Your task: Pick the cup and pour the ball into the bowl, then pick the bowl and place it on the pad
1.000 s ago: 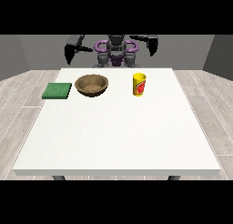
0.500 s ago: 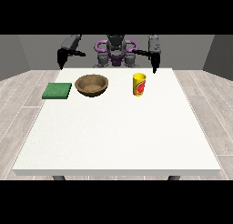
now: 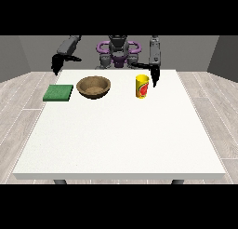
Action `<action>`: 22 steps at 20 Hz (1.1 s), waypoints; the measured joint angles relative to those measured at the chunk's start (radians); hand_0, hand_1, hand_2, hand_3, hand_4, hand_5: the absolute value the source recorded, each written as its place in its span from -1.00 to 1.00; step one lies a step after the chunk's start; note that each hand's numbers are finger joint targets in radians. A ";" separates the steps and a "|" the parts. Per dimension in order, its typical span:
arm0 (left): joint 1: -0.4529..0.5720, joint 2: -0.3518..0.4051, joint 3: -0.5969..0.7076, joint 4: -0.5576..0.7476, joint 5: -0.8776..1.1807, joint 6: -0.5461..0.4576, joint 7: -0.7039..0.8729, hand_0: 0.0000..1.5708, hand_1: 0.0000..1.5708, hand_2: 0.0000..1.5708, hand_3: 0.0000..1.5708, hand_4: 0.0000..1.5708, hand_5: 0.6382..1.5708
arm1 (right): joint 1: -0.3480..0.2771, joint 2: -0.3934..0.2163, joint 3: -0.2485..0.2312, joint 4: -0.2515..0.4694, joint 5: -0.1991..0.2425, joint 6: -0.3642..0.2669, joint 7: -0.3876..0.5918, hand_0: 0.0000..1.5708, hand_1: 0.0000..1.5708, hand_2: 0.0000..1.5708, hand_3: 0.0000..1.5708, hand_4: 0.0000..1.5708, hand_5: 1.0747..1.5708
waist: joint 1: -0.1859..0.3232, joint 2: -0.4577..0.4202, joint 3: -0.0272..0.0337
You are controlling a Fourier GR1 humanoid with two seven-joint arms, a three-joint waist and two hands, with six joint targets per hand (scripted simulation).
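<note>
A yellow cup (image 3: 142, 86) with a red mark stands upright on the white table (image 3: 121, 130), right of centre near the far edge. No ball shows from here. A brown wooden bowl (image 3: 94, 87) sits to the cup's left. Further left lies a flat green pad (image 3: 58, 92). The hand at the view's right (image 3: 154, 76) hangs just right of the cup and slightly above it, fingers pointing down, holding nothing. The hand at the view's left (image 3: 56, 64) hovers beyond the table's far left corner, away from the pad, and holds nothing.
The robot's torso (image 3: 118, 53) stands behind the table's far edge. Wooden floor surrounds the table. The near half of the table stretches towards the camera.
The hand at the view's right has come down to beside the cup. The hand at the view's left has swung outward and lower. Cup, bowl and pad have not moved.
</note>
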 measured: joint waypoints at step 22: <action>-0.161 0.035 0.058 0.345 -0.176 0.384 -0.235 0.73 0.73 1.00 1.00 0.16 0.87 | -0.073 -0.152 -0.089 0.120 -0.073 0.158 -0.075 -1.00 -1.00 -1.00 -1.00 -1.00 0.94 | -0.106 0.095 0.0056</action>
